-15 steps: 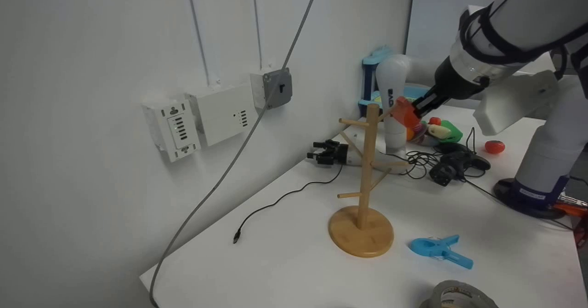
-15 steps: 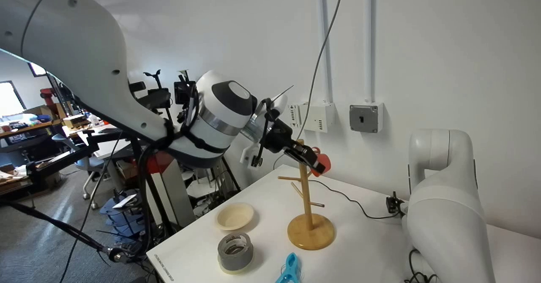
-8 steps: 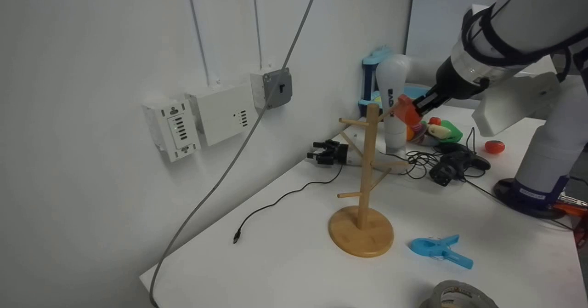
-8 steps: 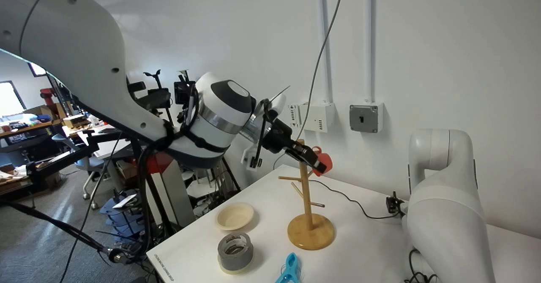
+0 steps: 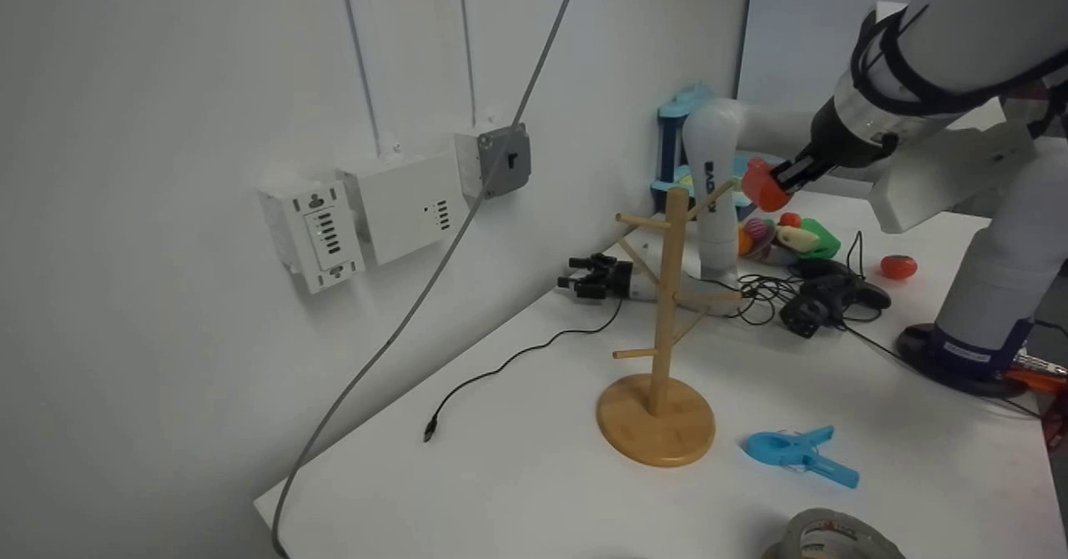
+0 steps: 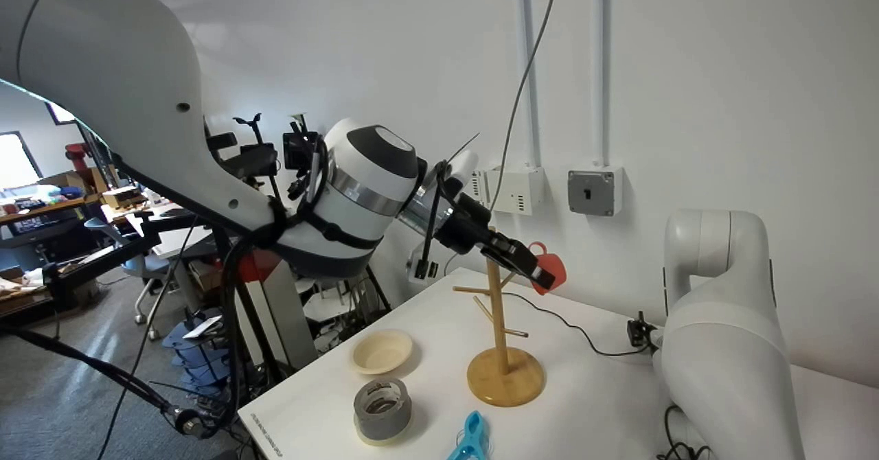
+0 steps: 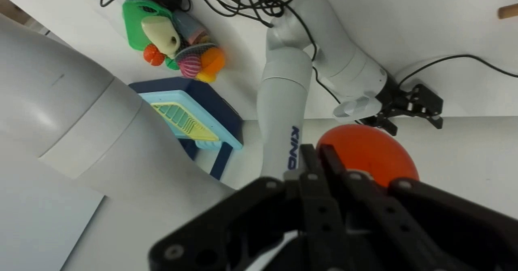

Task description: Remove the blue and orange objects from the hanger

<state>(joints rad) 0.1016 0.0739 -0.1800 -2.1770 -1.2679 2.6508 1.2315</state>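
Observation:
An orange-red cup, the orange object (image 5: 766, 185), hangs in the air from my gripper (image 6: 544, 276), whose jaws are pinched on its wall. A narrow gap separates it from the upper peg of the wooden hanger (image 5: 665, 309) in an exterior view. The hanger stands upright, and its visible pegs carry nothing. On the table beside its round base lies the blue object, a light blue clip (image 5: 801, 456), partly cut off in an exterior view (image 6: 471, 438). In the wrist view, the cup (image 7: 374, 153) bulges past the right fingertip (image 7: 330, 153), and a peg's tip (image 7: 508, 11) shows at the right edge.
A tape roll (image 6: 382, 408) and a beige bowl (image 6: 382, 351) stand on the table. Behind the hanger lies a white robot arm (image 5: 716, 183), near tangled black cables (image 5: 763, 289) and several toy foods (image 5: 797, 238). The wall runs close along the table's back edge.
The gripper and the orange cup have moved outward from the hanger's upper peg, leaving a gap there now. The hanger and blue clip stay where they were.

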